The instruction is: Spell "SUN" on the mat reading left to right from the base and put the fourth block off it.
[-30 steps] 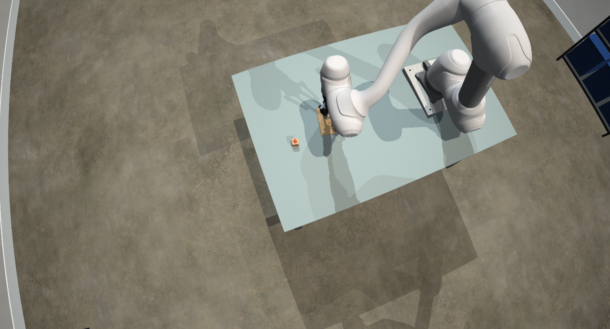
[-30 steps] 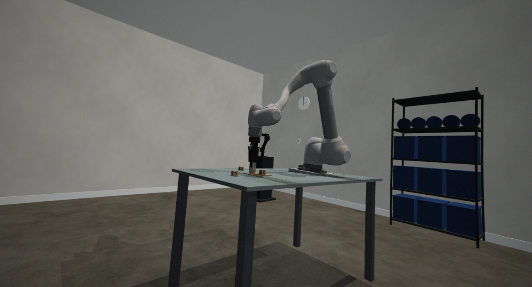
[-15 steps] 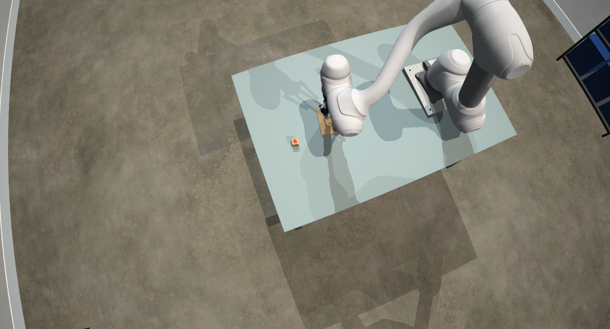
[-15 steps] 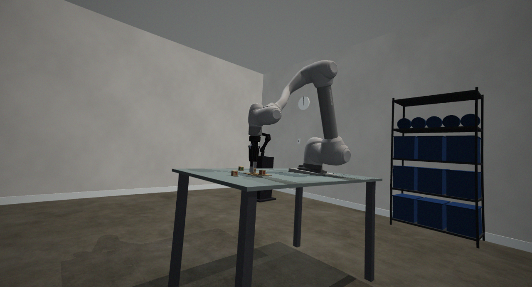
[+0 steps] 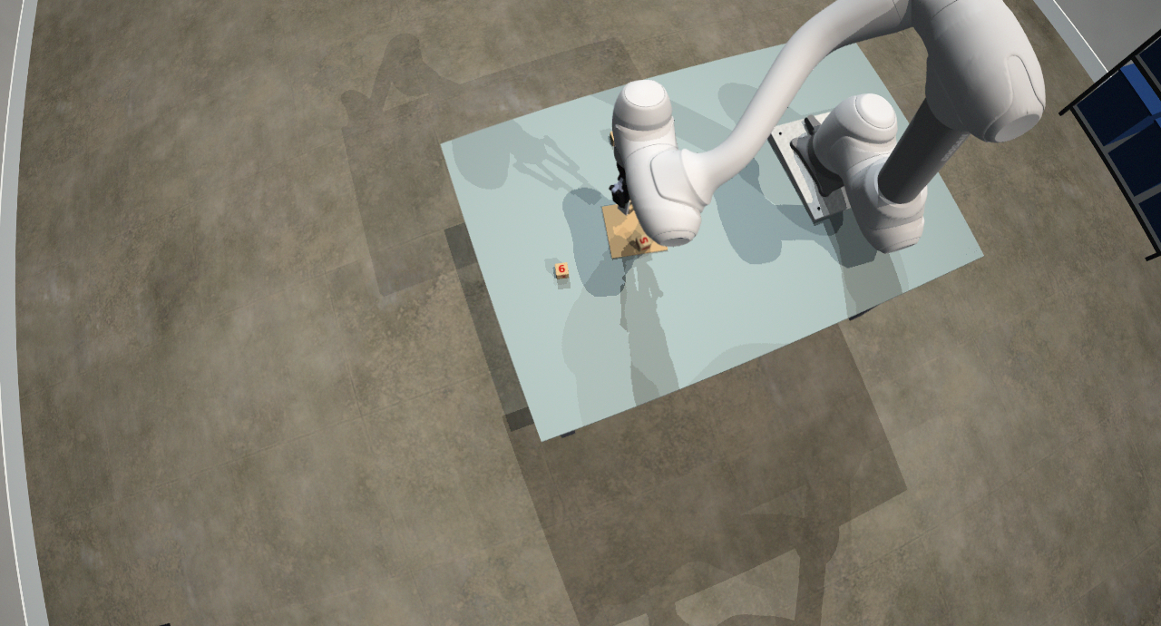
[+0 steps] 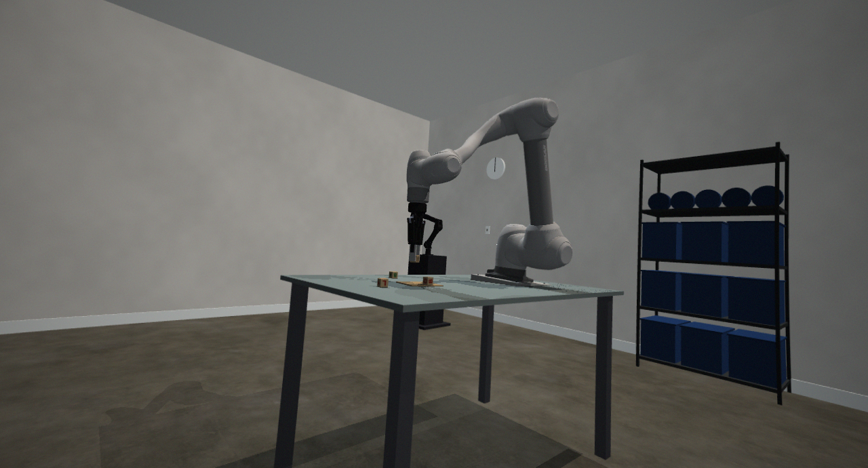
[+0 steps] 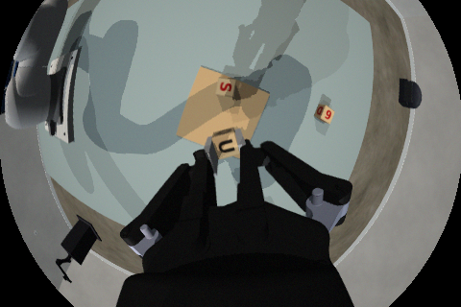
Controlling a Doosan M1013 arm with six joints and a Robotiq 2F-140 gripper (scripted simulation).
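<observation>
My gripper (image 7: 226, 141) (image 6: 415, 258) (image 5: 619, 192) is shut on the U block (image 7: 226, 144) and holds it in the air above the tan mat (image 7: 198, 123) (image 5: 619, 246) (image 6: 412, 283). The S block (image 7: 225, 87) (image 5: 643, 240) (image 6: 428, 280) lies flat on the mat. The block marked 6 (image 7: 326, 113) (image 5: 560, 269) (image 6: 382, 281) lies on the table off the mat. A fourth block (image 6: 393, 275) lies on the table behind the mat in the side view; I cannot read its letter, and the arm hides it in the overhead view.
The pale table (image 5: 730, 314) (image 6: 485, 292) carries the robot's base plate (image 5: 799, 175) at the far side from the mat. The arm's wrist joints (image 5: 661, 183) hang over the mat's near edge. A black shelf (image 6: 713, 264) stands off the table.
</observation>
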